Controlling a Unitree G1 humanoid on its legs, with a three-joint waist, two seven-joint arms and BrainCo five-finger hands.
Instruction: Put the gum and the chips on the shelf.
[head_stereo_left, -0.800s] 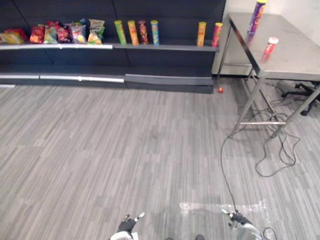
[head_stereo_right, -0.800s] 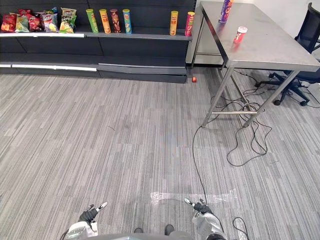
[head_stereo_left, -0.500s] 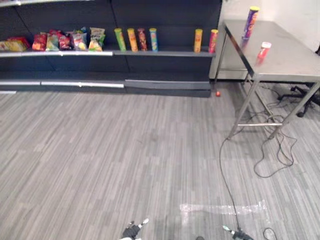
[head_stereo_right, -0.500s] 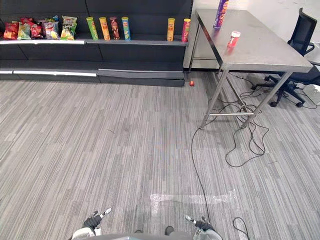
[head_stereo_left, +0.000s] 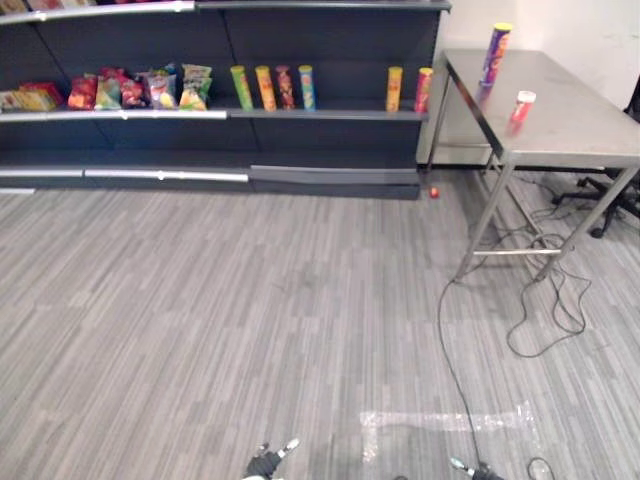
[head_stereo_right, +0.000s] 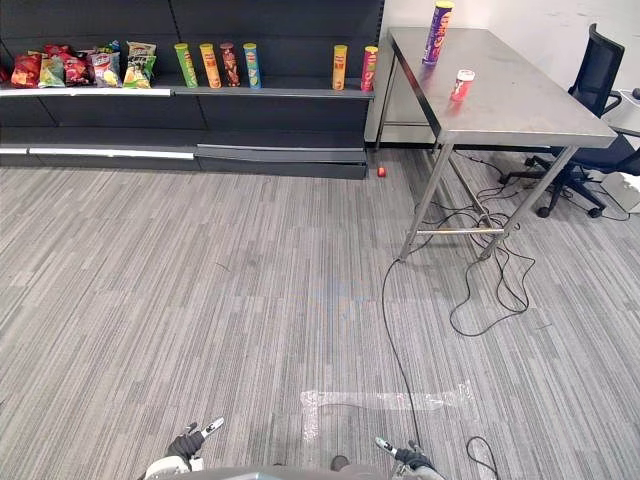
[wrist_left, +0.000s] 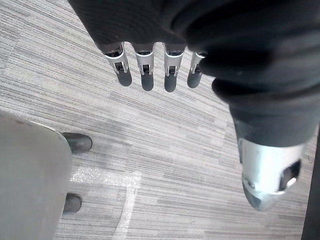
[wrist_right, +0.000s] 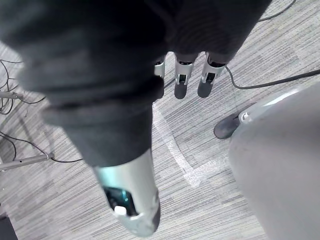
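Grey striped floor (head_stereo_right: 250, 300) reaches the dark shelf (head_stereo_right: 290, 91) and steel table (head_stereo_right: 520, 100) (left hand (wrist_left: 147, 75) and right hand (wrist_right: 181, 82) hang straight-fingered, empty).

Brushed metal table (head_stereo_right: 520, 100), matt grey wood-grain floor (head_stereo_right: 200, 300), glossy chips can (head_stereo_right: 436, 33)

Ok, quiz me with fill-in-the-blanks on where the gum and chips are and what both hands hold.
The tall purple chips can and the small red white-lidded gum tub both rest on the steel ____.
Of those two, the ____ is nearer the robot.
The left hand and the right hand hang with straight fingers, holding ____.
A small red object lies on the grey ____ by the right end of the dark shelf.
Missing: table; gum tub; nothing; floor.
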